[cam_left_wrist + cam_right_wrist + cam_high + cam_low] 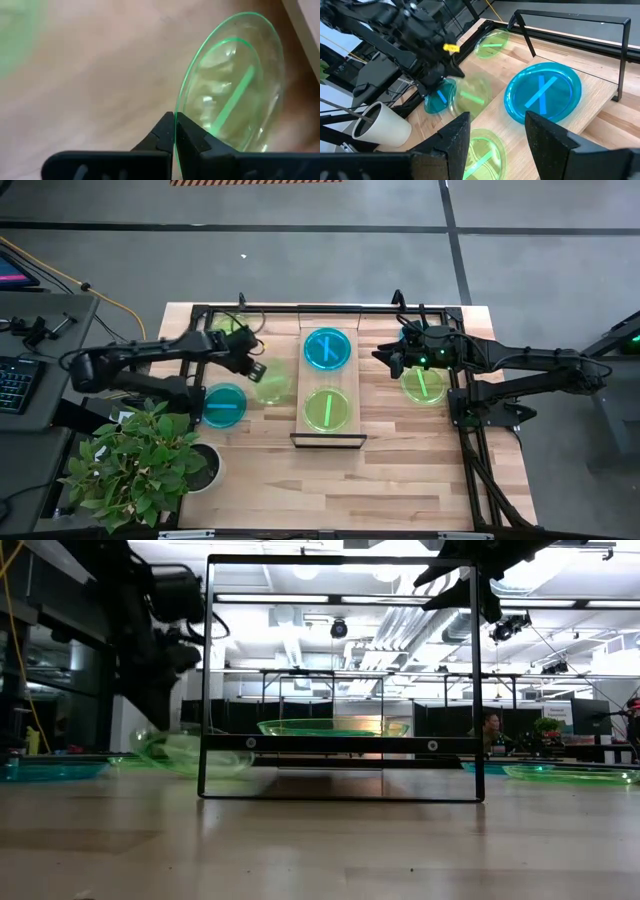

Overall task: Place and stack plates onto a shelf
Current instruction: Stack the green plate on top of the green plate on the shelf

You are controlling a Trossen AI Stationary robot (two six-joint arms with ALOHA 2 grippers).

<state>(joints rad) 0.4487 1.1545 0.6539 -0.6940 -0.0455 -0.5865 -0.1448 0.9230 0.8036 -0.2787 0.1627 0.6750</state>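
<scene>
My left gripper (pixel 257 369) is shut on a lime-green plate (pixel 271 385), left of the shelf (pixel 327 435). The shelf is a light-wood board in a black frame. It carries a cyan-blue plate (pixel 327 349) at its far end and a green plate (pixel 327 410) at its near end. Flat on the table lie a blue plate (pixel 225 405), a green plate (pixel 228 326) at the far left, and a green plate (pixel 425 385) under my right arm. My right gripper (pixel 495 145) hovers open right of the shelf, holding nothing. My left gripper pinches the green plate's rim (pixel 176 107) between its two fingertips (pixel 162 131), one on each face, coming steeply from above. The plate (pixel 235 85) hangs tilted from the fingers, low over the table. I cannot tell whether its lower edge is clear of the wood.
A potted plant (pixel 140 465) in a white pot (pixel 382 130) stands at the near left corner. The shelf's black frame (pixel 340 565) rises high above the board. A black rail frame (pixel 300 308) runs along the table's far edge. Bare wood lies near the front edge.
</scene>
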